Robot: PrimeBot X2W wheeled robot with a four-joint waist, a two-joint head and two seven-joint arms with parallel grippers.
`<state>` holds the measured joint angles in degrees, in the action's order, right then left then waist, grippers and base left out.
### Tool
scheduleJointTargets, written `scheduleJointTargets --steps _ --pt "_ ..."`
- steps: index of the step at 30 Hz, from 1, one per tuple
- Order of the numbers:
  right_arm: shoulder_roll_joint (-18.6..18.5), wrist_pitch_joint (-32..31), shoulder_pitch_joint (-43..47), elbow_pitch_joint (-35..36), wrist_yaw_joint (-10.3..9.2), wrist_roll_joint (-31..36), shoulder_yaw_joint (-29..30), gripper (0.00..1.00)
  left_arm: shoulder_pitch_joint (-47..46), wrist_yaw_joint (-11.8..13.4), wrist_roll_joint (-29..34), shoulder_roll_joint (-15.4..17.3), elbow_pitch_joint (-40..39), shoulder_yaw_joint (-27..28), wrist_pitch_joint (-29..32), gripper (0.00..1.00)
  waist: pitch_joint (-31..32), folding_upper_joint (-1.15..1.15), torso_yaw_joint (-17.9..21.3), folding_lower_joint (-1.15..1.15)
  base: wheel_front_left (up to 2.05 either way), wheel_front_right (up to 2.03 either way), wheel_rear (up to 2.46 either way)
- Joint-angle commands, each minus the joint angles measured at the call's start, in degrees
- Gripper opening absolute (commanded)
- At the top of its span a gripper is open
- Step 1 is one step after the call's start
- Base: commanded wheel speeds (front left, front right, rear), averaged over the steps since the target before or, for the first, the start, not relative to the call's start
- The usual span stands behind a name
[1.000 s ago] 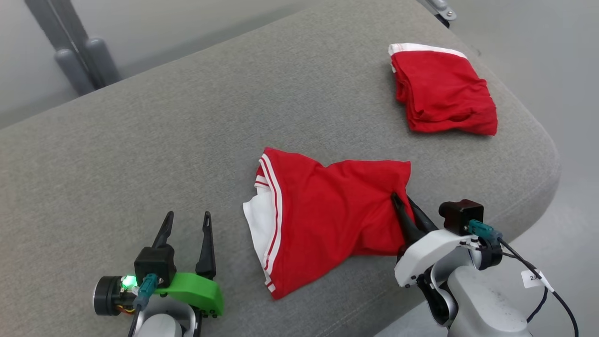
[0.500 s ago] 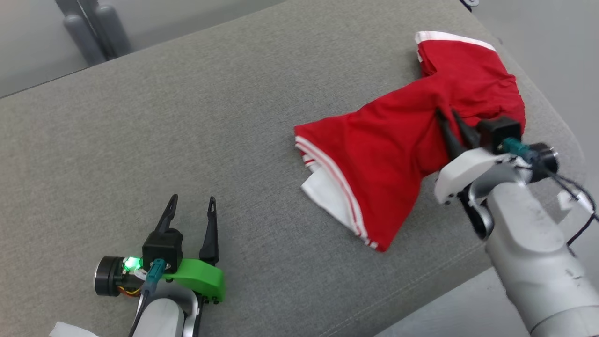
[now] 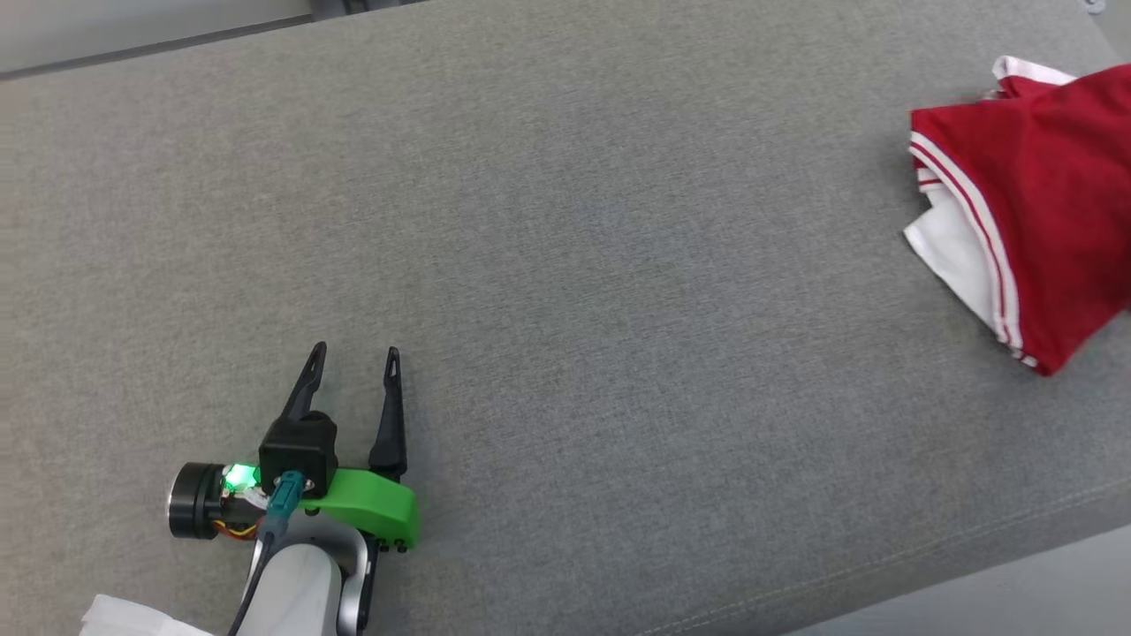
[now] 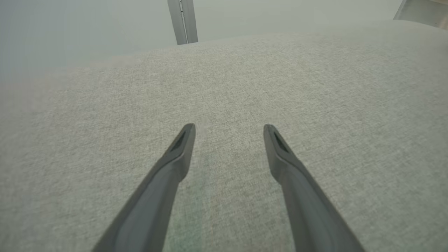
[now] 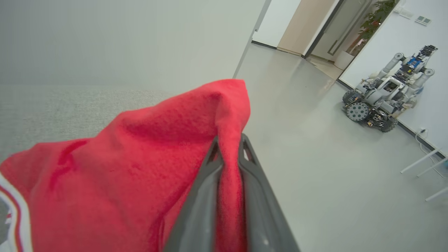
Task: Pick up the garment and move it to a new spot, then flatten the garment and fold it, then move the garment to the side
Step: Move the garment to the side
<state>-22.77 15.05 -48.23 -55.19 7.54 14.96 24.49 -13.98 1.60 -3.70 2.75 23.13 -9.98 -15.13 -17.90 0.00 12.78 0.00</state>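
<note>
The garment is red with white stripes and a white lining, lying at the right edge of the head view on the grey cushion. In the right wrist view my right gripper is shut on a fold of the red garment, which drapes down to the left of the fingers. My left gripper stands open over bare cushion at the lower left, far from the garment. The left wrist view shows its two fingers spread apart with nothing between them.
A second red cloth edge with a white band peeks out behind the garment. The cushion's front edge runs along the lower right. Beyond the cushion lies grey floor with another wheeled robot parked far off.
The head camera has swung left, so the garment now sits at the view's right edge. The right gripper has carried the garment up and to the right, toward the other red cloth. The left gripper stayed open.
</note>
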Motion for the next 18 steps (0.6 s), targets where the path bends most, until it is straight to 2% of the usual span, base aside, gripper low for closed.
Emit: scheduleJointTargets --steps 1,2,5,8,13,18 --pt "-0.23 0.14 -0.7 0.15 -0.12 1.89 3.06 0.87 -0.94 0.33 0.31 0.33 -0.22 0.18 0.03 1.0 -1.9 0.0 -3.25 0.0 0.0 0.0 0.0" --pt "0.08 0.14 -0.74 0.25 -0.12 3.35 4.8 1.0 -0.93 0.36 0.26 0.32 -0.3 0.24 0.03 1.0 -1.91 0.0 -3.52 0.0 0.0 0.0 0.0" --pt "2.1 0.14 -1.03 2.6 -0.11 6.72 9.3 1.0 -0.65 0.61 -0.17 0.32 -0.61 0.54 0.03 1.0 -1.71 0.0 -4.2 0.0 0.0 0.0 0.0" --pt "5.06 0.14 -0.41 6.17 -0.11 6.86 9.55 1.0 -0.1 0.95 -0.65 0.32 -0.93 0.9 0.03 1.0 -1.06 0.0 -4.7 0.0 0.0 0.0 0.0" --pt "12.26 0.14 5.03 14.09 -0.11 1.7 3.19 1.0 1.31 1.69 -1.56 0.32 -1.59 2.33 0.03 1.0 0.65 0.0 -5.38 0.0 0.0 0.0 0.0" --pt "16.58 0.14 13.03 22.44 -0.11 -5.83 -5.5 1.0 2.5 2.68 -2.22 0.31 -2.34 4.02 0.03 1.0 2.59 0.0 -6.88 0.0 0.0 0.0 0.0"
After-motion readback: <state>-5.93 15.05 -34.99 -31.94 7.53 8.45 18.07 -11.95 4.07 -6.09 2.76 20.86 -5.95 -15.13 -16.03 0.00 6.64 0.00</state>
